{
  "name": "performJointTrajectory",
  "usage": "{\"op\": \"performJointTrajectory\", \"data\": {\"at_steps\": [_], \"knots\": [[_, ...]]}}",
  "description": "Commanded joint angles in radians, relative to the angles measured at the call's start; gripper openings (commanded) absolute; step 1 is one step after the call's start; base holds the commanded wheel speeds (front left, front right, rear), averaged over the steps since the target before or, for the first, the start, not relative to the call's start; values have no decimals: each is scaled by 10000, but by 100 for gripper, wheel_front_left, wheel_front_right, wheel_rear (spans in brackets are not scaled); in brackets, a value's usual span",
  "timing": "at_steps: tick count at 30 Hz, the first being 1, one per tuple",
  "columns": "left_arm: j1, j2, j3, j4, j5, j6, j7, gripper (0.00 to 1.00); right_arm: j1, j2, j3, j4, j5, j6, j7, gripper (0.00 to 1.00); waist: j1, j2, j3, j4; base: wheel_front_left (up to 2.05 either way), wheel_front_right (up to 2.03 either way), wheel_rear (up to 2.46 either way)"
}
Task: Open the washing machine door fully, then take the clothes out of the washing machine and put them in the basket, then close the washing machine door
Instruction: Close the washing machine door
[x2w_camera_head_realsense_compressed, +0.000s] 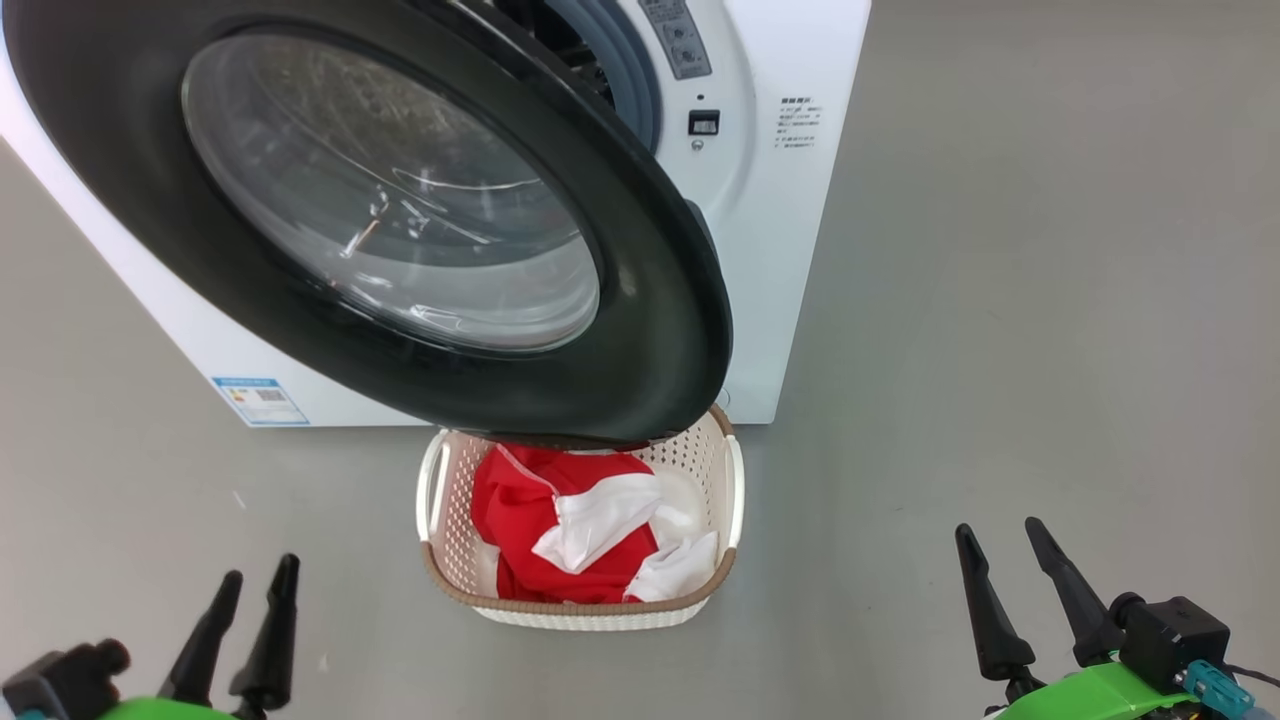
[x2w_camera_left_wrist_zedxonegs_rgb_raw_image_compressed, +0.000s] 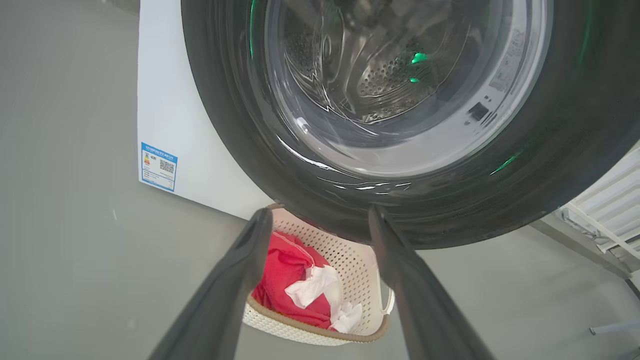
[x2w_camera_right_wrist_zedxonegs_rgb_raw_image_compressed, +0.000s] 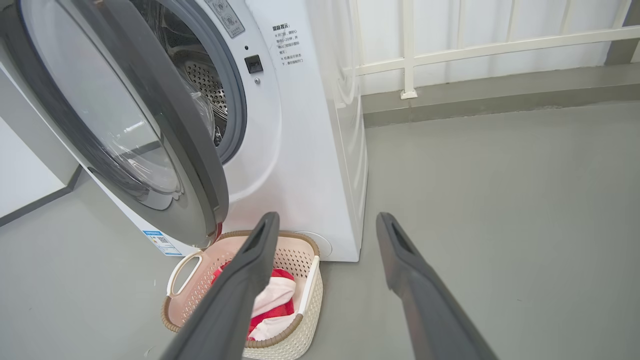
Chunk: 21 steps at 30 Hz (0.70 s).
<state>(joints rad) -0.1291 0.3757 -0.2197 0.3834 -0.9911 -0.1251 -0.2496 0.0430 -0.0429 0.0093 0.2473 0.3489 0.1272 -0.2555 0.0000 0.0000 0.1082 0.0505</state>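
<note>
From the head camera, the large round washing machine door (x2w_camera_head_realsense_compressed: 665, 330), with its glossy black rim and bulging clear window, stands swung out from the big white front-loading washing machine (x2w_camera_head_realsense_compressed: 790, 250), its lower edge overhanging the far end of the small cream perforated plastic basket (x2w_camera_head_realsense_compressed: 447, 520) with a brown woven-look rim. The basket sits on the grey floor (x2w_camera_head_realsense_compressed: 1050, 300) close in front of the machine, seemingly so garments need only a short carry. The bright red clothes (x2w_camera_head_realsense_compressed: 520, 510) with white panels lie heaped inside it. The left gripper (x2w_camera_head_realsense_compressed: 260, 570) and the right gripper (x2w_camera_head_realsense_compressed: 998, 527) hang low at either side, well apart from everything. The left wrist camera looks between two spread dark fingers with nothing between them, aimed at the door's lower rim and the basket beneath; no cloth shows through the glass. The right wrist camera also shows wide-apart, empty fingers, and beyond them a slice of perforated steel drum (x2w_camera_right_wrist_zedxonegs_rgb_raw_image_compressed: 205, 85) behind the door. With the clothes in the basket, closing the door looks like the step left, which probably explains both free hands.
</note>
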Motion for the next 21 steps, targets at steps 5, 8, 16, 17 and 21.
{"op": "performJointTrajectory", "data": {"at_steps": [5,8,16,17,21], "knots": [[304,-256,903,-440,1920,-56,-121,100,89,-74,119,-260,-96,35,-63,100,0,0,-111,-62,0,0,0],[462,-591,1219,-519,2837,-56,-121,100,130,-74,70,-274,-96,35,-63,100,0,0,-129,-67,0,0,0],[877,-1326,2011,-1018,4771,-56,-122,100,270,-74,-18,-276,-32,35,-63,100,0,0,-286,-99,0,0,0],[938,-1393,2101,-1099,5011,-56,-122,100,293,-74,-29,-276,-25,35,-63,100,0,0,-310,-102,0,0,0],[1212,-1743,2616,-1486,6108,-56,-122,100,430,-74,-68,-294,-1,35,-63,100,0,0,-428,-96,0,0,0]]}}
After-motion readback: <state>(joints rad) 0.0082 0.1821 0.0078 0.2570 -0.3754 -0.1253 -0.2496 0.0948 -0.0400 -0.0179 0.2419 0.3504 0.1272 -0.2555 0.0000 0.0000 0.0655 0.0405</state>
